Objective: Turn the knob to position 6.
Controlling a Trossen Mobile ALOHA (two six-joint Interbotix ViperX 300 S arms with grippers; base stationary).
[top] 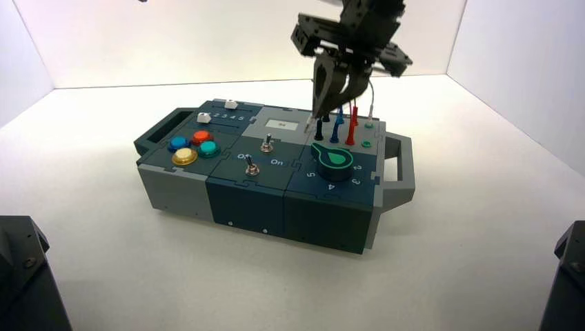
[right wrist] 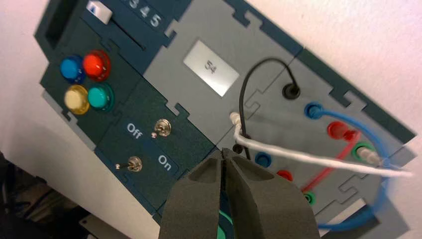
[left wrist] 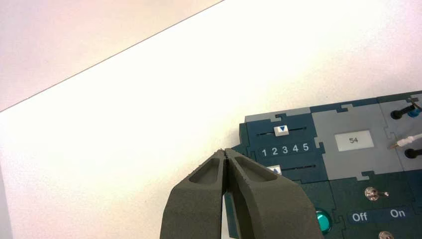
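The knob (top: 336, 158), a dark-green dial with a bright green top, sits at the box's right front corner, and white digits ring its near side. Position 6 is out of view. My right gripper (top: 319, 117) hangs shut and empty above the wire plugs just behind the knob. In the right wrist view its tips (right wrist: 222, 149) cover most of the knob (right wrist: 219, 232), leaving only a green sliver between the fingers. My left gripper (left wrist: 226, 150) is shut on nothing, held off the box's left end by the sliders (left wrist: 281, 130).
On the box (top: 241, 200) are four coloured push-buttons (top: 193, 146), two toggle switches (top: 259, 156) by the Off/On lettering, a display (right wrist: 211, 67) reading 54, and black, white, blue and red wires (right wrist: 318, 158) plugged behind the knob. Handles stick out at both ends.
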